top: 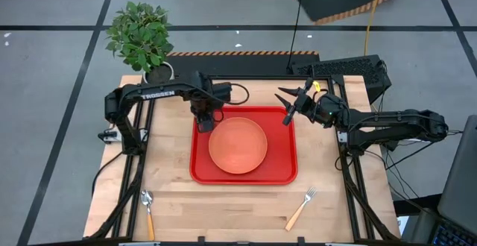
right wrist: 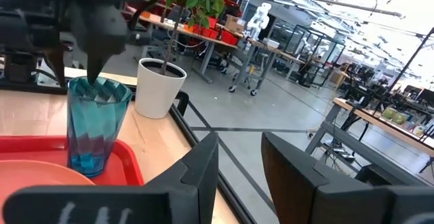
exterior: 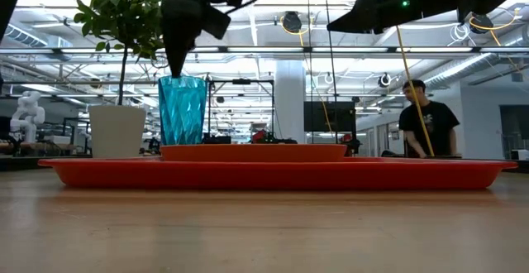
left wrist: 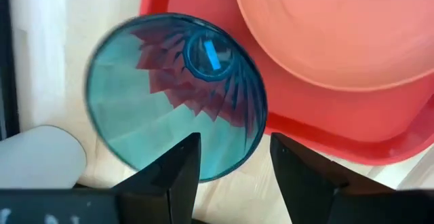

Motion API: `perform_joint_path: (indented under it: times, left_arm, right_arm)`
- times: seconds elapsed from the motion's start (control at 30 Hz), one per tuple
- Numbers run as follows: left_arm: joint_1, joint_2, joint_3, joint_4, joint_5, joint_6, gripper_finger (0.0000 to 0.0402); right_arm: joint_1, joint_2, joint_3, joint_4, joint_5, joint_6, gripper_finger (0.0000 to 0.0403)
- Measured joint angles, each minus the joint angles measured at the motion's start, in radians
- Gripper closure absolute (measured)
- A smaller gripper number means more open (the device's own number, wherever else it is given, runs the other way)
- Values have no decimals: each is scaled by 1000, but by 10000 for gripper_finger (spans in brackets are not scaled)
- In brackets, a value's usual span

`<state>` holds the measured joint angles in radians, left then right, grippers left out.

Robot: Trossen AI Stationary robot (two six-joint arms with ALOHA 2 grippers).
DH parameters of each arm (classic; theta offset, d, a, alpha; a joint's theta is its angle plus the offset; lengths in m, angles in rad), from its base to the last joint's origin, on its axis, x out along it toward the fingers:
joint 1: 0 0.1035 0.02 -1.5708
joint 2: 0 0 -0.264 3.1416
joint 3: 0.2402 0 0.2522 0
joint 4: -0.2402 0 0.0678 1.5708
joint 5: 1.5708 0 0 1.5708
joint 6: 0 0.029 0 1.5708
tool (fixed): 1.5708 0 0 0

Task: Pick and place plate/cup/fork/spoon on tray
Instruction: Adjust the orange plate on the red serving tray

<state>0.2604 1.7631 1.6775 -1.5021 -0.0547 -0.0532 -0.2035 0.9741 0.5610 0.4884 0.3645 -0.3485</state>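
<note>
The teal cup (exterior: 182,112) stands upright on the red tray's (top: 283,173) far left corner, next to the salmon plate (top: 237,145) lying in the tray's middle. My left gripper (left wrist: 234,159) hangs open and pointing down just over the cup's rim (left wrist: 224,166), one finger to each side of the wall, touching nothing that I can see. In the high view the gripper hides most of the cup. My right gripper (right wrist: 241,163) hovers open, level and empty above the tray's far right corner. The spoon (top: 148,210) and the fork (top: 302,207) lie on the table near its front edge.
A potted plant in a white pot (right wrist: 159,87) stands at the table's far left corner, close behind the cup. Bare wood runs between the tray and the near edge. A person (exterior: 426,116) stands in the room beyond the table.
</note>
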Motion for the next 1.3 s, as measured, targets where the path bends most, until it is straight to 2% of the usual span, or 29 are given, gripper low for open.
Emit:
perform_joint_path:
  times: [0.33, 0.57, 0.77, 0.87, 1.03, 1.17, 1.3]
  left_arm:
    - [-2, -161, 34, 35, -4, -46, 219]
    - [-51, -298, 61, 65, -196, -146, 220]
    - [-147, -408, 60, 73, -237, -283, 220]
    - [-221, -432, 41, 109, -270, -316, 220]
    - [-309, -458, -44, 213, -298, -287, 220]
    - [-341, -483, -126, 248, -392, -235, 220]
    - [-343, -545, -227, 350, -437, -182, 220]
  right_arm:
    - [0, 0, 0, 0, 0, -1, 296]
    - [0, 0, 0, 82, 2, -83, 296]
    - [8, 0, 0, 58, -1, -74, 296]
    - [8, 8, 0, 31, -2, 0, 296]
    - [-11, 33, 17, -134, -4, 218, 296]
    - [-24, 93, 138, -390, -42, 363, 296]
    - [-6, 203, 265, -649, -56, 417, 296]
